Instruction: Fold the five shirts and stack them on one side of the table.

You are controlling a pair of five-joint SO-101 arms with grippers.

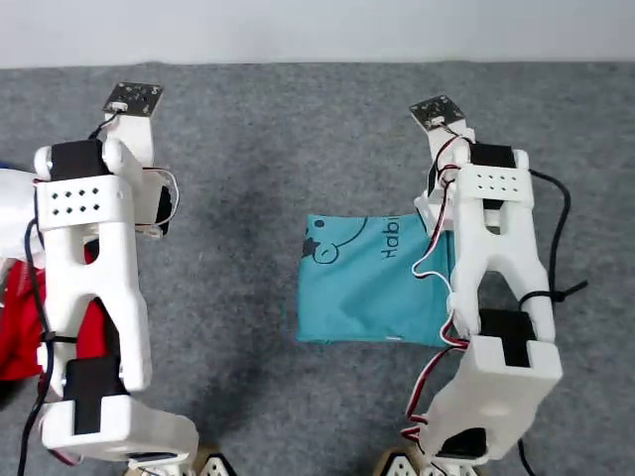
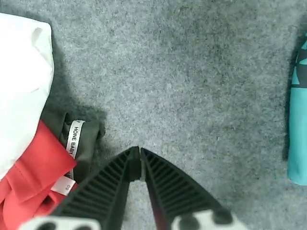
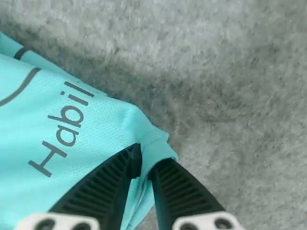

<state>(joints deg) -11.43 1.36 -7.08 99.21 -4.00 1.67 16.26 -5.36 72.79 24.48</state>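
Right gripper (image 3: pixel 144 162) pinched shut on a corner of the teal shirt (image 3: pixel 67 143), mid-fold.
I judge I'm folding this shirt, which lies as a flat rectangle on the grey table (image 1: pixel 248 139) under my right arm. Next I must carry the pinched corner across evenly without dragging the layers beneath. My left gripper (image 2: pixel 139 155) is closed on nothing above bare table, beside the heap of white shirt (image 2: pixel 19 72), red shirt (image 2: pixel 29 182) and dark garment (image 2: pixel 88 143), clear of my path.

Bright, even light, soft shadow beside the white shirt (image 2: pixel 21 72).
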